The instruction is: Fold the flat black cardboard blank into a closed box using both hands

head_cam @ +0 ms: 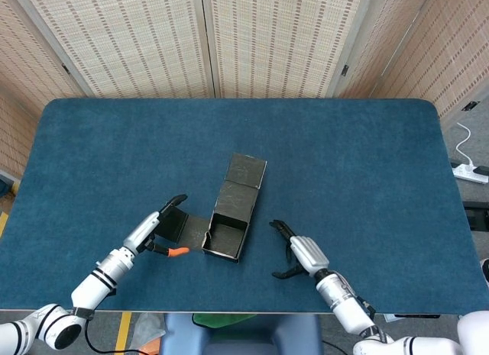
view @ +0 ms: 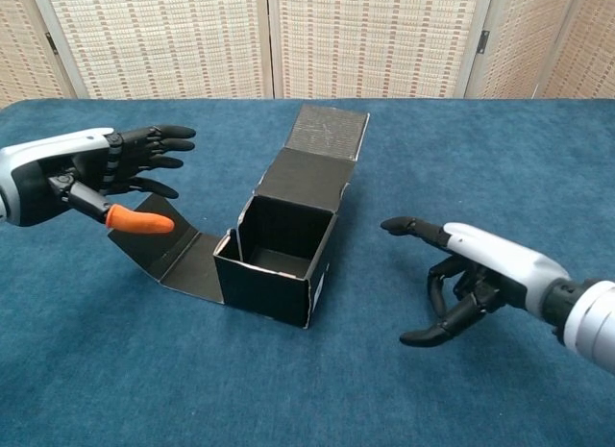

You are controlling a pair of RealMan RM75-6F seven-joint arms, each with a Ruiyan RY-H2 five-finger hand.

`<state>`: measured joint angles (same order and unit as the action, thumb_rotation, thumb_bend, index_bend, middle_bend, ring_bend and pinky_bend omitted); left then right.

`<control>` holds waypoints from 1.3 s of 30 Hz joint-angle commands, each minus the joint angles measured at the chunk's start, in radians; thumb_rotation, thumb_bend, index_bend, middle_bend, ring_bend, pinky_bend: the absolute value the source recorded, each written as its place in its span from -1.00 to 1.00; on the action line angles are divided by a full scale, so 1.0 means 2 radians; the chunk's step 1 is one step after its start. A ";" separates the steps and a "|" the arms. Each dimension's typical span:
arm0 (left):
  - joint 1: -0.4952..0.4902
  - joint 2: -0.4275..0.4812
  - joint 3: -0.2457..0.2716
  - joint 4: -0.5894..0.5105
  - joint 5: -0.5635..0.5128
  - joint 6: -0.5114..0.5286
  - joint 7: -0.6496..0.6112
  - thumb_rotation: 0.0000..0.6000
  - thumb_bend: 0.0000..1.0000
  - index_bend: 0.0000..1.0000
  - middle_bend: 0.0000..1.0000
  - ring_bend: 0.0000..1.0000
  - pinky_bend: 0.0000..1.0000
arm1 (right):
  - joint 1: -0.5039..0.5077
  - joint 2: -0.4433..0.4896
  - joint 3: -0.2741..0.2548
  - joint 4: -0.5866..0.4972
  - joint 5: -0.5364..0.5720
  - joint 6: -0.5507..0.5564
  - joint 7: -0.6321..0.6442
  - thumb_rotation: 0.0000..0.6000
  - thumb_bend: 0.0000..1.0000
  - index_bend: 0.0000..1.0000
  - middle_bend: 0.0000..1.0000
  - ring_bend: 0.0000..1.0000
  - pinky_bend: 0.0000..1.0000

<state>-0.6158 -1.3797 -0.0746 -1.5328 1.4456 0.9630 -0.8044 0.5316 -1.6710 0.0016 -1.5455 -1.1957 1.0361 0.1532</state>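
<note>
Black cardboard box (view: 279, 260) mid-bench (head_cam: 367, 164), walls up, top open. Lid flap (view: 327, 139) unfolded at 12 o'clock, side flap (view: 168, 255) flat at 9. Left hand (view: 96, 168) and right hand (view: 471, 274) both released, clear of box. Closing remains.

A robotics lab or test room is indicated rather than a home or shop. The counter (head_cam: 344, 164) is covered edge to edge in plain dark blue felt-like cloth, as is done for a staged work surface. It is closed off at the back and sides by folding woven screens (head_cam: 267, 42) set on hinged frames, so that a plain backdrop is given. A white power strip (head_cam: 470, 172) with its cable is seen lying on the floor at the right.
</note>
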 commanded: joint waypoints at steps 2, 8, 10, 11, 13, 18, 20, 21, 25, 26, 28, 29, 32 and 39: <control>0.004 0.006 0.000 -0.005 0.004 0.007 -0.011 1.00 -0.61 -1.00 -1.00 -1.00 -0.65 | -0.001 -0.049 0.031 0.015 0.030 -0.024 0.013 1.00 -1.00 -1.00 -1.00 0.19 1.00; 0.010 0.013 0.002 -0.007 0.012 0.016 -0.024 1.00 -0.61 -1.00 -1.00 -1.00 -0.65 | 0.012 -0.107 0.068 0.046 0.054 -0.021 -0.022 1.00 -1.00 -1.00 -1.00 0.17 1.00; 0.012 0.015 0.003 -0.006 0.015 0.018 -0.032 1.00 -0.61 -1.00 -1.00 -1.00 -0.66 | 0.019 -0.126 0.081 0.057 0.065 -0.017 -0.045 1.00 -1.00 -1.00 -1.00 0.17 1.00; 0.012 0.015 0.004 -0.005 0.016 0.018 -0.036 1.00 -0.61 -1.00 -1.00 -1.00 -0.66 | 0.022 -0.134 0.087 0.061 0.070 -0.016 -0.053 1.00 -1.00 -1.00 -1.00 0.17 1.00; 0.012 0.017 0.005 -0.003 0.019 0.018 -0.044 1.00 -0.61 -1.00 -1.00 -1.00 -0.66 | 0.030 -0.151 0.101 0.073 0.080 -0.012 -0.072 1.00 -1.00 -1.00 -1.00 0.17 1.00; 0.012 0.018 0.006 0.000 0.023 0.020 -0.051 1.00 -0.61 -1.00 -1.00 -1.00 -0.66 | 0.047 -0.176 0.138 0.102 0.105 -0.011 -0.101 1.00 -1.00 -1.00 -1.00 0.17 1.00; 0.012 0.019 0.006 0.000 0.024 0.021 -0.053 1.00 -0.61 -1.00 -1.00 -1.00 -0.66 | 0.052 -0.177 0.150 0.112 0.113 -0.012 -0.109 1.00 -1.00 -1.00 -1.00 0.17 1.00; 0.012 0.020 0.006 0.000 0.025 0.021 -0.054 1.00 -0.61 -1.00 -1.00 -1.00 -0.66 | 0.052 -0.176 0.154 0.115 0.115 -0.011 -0.112 1.00 -1.00 -1.00 -1.00 0.17 1.00; 0.012 0.020 0.008 0.000 0.029 0.023 -0.053 1.00 -0.61 -1.00 -1.00 -1.00 -0.66 | 0.047 -0.159 0.161 0.108 0.123 -0.019 -0.108 1.00 -1.00 -1.00 -1.00 0.17 1.00; 0.012 0.020 0.009 -0.001 0.031 0.023 -0.053 1.00 -0.61 -1.00 -1.00 -1.00 -0.66 | 0.045 -0.154 0.160 0.103 0.124 -0.024 -0.105 1.00 -1.00 -1.00 -1.00 0.17 1.00; 0.010 0.019 0.010 0.000 0.032 0.021 -0.051 1.00 -0.61 -1.00 -1.00 -1.00 -0.66 | 0.043 -0.147 0.157 0.096 0.127 -0.037 -0.099 1.00 -1.00 -1.00 -1.00 0.17 1.00; 0.010 0.019 0.010 0.000 0.032 0.020 -0.051 1.00 -0.61 -1.00 -1.00 -1.00 -0.66 | 0.044 -0.146 0.156 0.094 0.129 -0.043 -0.096 1.00 -1.00 -1.00 -1.00 0.17 1.00; 0.009 0.019 0.009 -0.002 0.031 0.020 -0.049 1.00 -0.61 -1.00 -1.00 -1.00 -0.66 | 0.050 -0.150 0.158 0.099 0.134 -0.058 -0.093 1.00 -1.00 -1.00 -1.00 0.17 1.00; 0.012 0.023 0.010 0.000 0.029 0.024 -0.050 1.00 -0.62 -1.00 -1.00 -1.00 -0.66 | 0.073 -0.183 0.170 0.138 0.131 -0.066 -0.090 1.00 -1.00 -1.00 -1.00 0.17 1.00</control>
<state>-0.5929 -1.3346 -0.0550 -1.5322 1.5028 1.0108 -0.9039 0.6666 -2.0223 0.3352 -1.2839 -0.9292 0.9034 -0.0286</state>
